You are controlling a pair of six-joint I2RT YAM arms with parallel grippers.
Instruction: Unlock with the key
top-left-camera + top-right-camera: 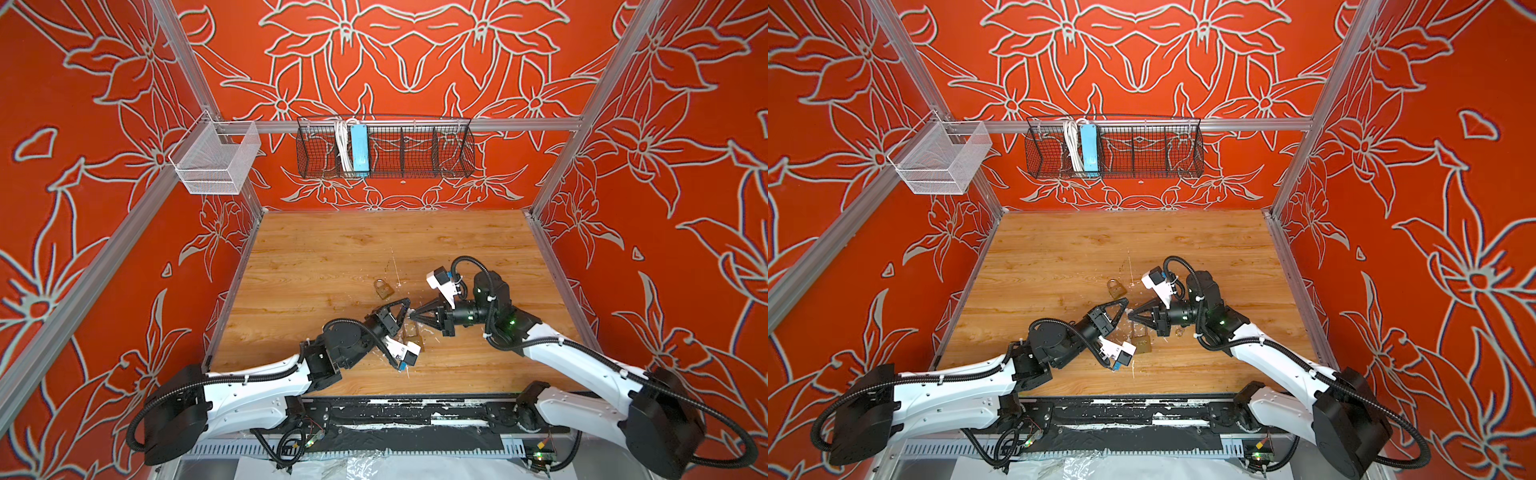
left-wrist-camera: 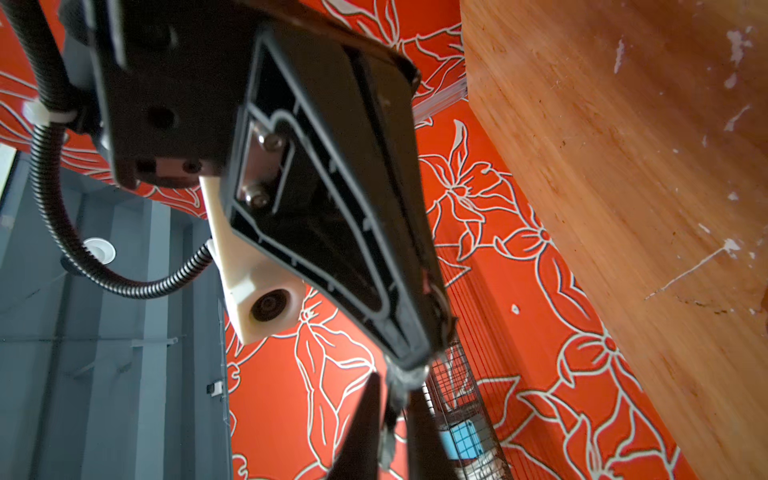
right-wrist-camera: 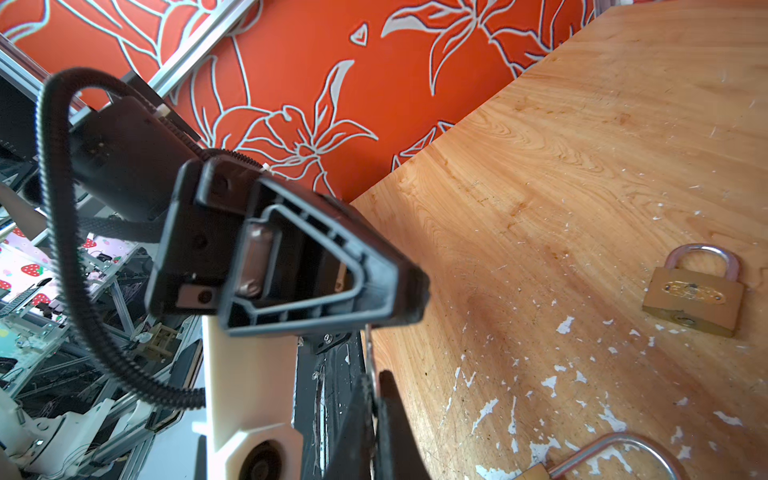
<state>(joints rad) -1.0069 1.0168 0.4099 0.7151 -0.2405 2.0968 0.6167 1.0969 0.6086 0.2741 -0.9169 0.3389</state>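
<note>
In both top views, a black wire basket (image 1: pixel 415 149) hangs on the back rail above the worktop's (image 1: pixel 332 249) far edge. A blue power strip (image 1: pixel 359 147) and a coiled white cable (image 1: pixel 343 145) stand in 1 compartment left of its middle. A white mesh basket (image 1: pixel 216 160) hangs on the rail above the far left corner. The 2 arms meet tip to tip between the worktop's middle and its front edge, the left gripper (image 1: pixel 407 311) facing the right gripper (image 1: pixel 412 315). The key (image 1: pixel 1128 311) is a small pale speck between them. The far padlock (image 1: pixel 384 289) lies flat near the worktop's middle. The near padlock (image 1: pixel 1142 345) lies toward the front edge, partly hidden by the left wrist camera.

In the left wrist view, the left gripper's (image 2: pixel 395 386) fingers stand a little apart around a dark blurred sliver. Whether they touch the key I cannot tell.

In the right wrist view, the right gripper (image 3: pixel 374 378) is pinched tight on the key's (image 3: pixel 369 353) thin metal blade, which runs up under the left gripper's (image 3: pixel 411 299) tip. The far padlock (image 3: pixel 692 299) lies with its shackle closed.
</note>
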